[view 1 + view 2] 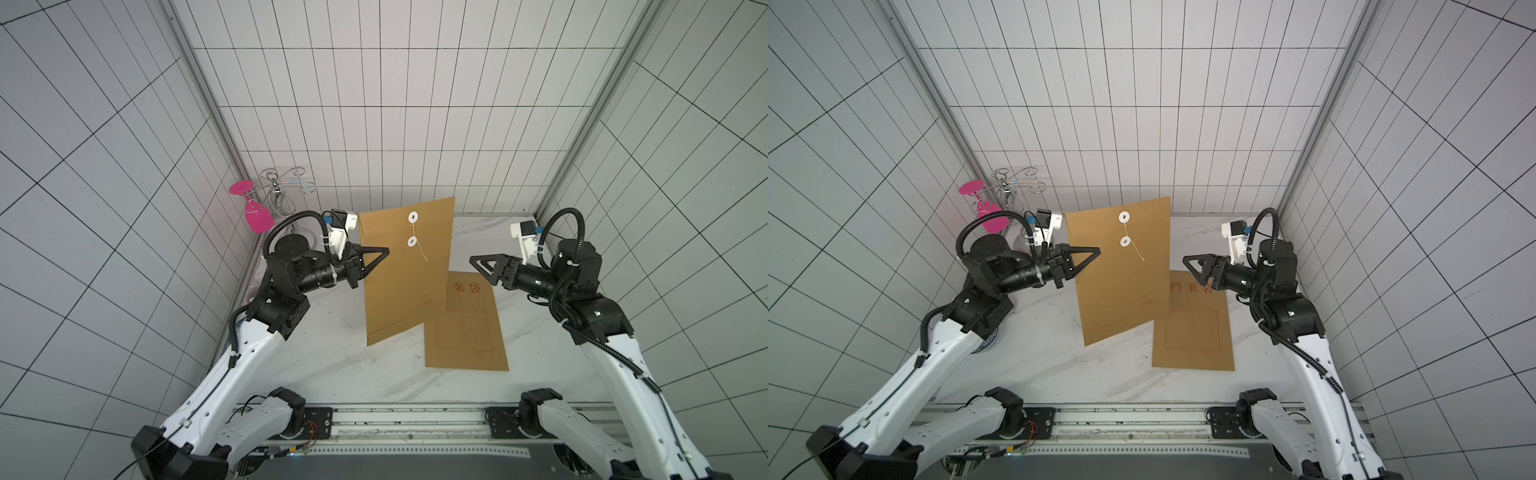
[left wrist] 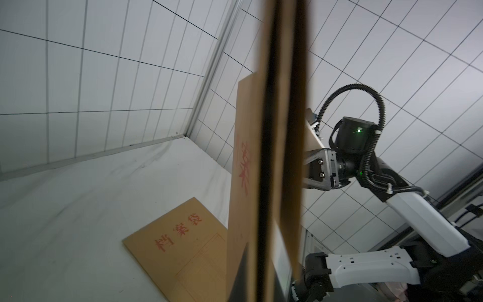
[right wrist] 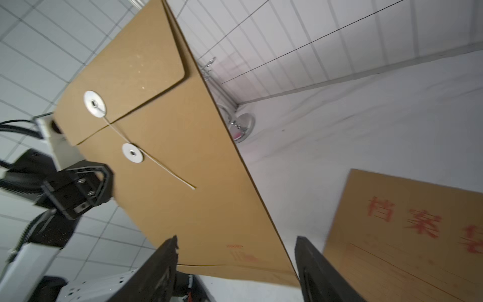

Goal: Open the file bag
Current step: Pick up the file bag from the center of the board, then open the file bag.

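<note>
File bag (image 1: 407,282) upright, clear of the surface (image 1: 332,365), beside a spare bag (image 1: 469,332) lying flat; side edge clamped in left fingers (image 1: 1088,249), flap down, string (image 3: 167,171) strung between discs (image 1: 413,216). Right fingers (image 3: 313,272) apart, raised near the spare bag. Best next: pinch the loose string tail, unwind gently, clamp steady.

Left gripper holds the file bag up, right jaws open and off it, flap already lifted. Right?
Not the flap: the right wrist view shows it lying closed against the file bag. The rest stands: left gripper shut on the bag, right gripper with jaws open, clear of it.
</note>
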{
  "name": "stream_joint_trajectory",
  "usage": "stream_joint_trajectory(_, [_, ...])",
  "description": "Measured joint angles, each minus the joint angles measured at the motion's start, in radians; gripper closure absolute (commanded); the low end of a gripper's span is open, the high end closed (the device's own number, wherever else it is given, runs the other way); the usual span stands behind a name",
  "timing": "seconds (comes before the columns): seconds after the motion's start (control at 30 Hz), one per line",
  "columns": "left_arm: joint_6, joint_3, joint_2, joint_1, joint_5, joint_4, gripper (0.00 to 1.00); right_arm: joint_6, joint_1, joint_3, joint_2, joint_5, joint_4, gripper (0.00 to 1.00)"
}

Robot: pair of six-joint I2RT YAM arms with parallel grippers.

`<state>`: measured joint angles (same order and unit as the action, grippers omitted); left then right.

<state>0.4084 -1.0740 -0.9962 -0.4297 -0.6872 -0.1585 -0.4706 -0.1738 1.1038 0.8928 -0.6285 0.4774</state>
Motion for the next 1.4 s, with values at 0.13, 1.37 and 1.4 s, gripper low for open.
stream_joint_trajectory(0.13, [-0.135,-0.040,0.031,-0.105,0.162,-0.125,1.00,0.072,-0.157,0.023,-0.057,0.222,0.092,0.36])
stream_joint_trajectory(1.37, [-0.417,-0.308,0.000,-0.411,0.346,-0.452,1.00,0.225,-0.693,-0.143,0.002,0.496,-0.406,0.58])
stream_joint_trajectory(1.4, [-0.417,-0.308,0.000,-0.411,0.348,-0.452,1.00,0.226,-0.693,-0.143,0.002,0.505,-0.410,0.58])
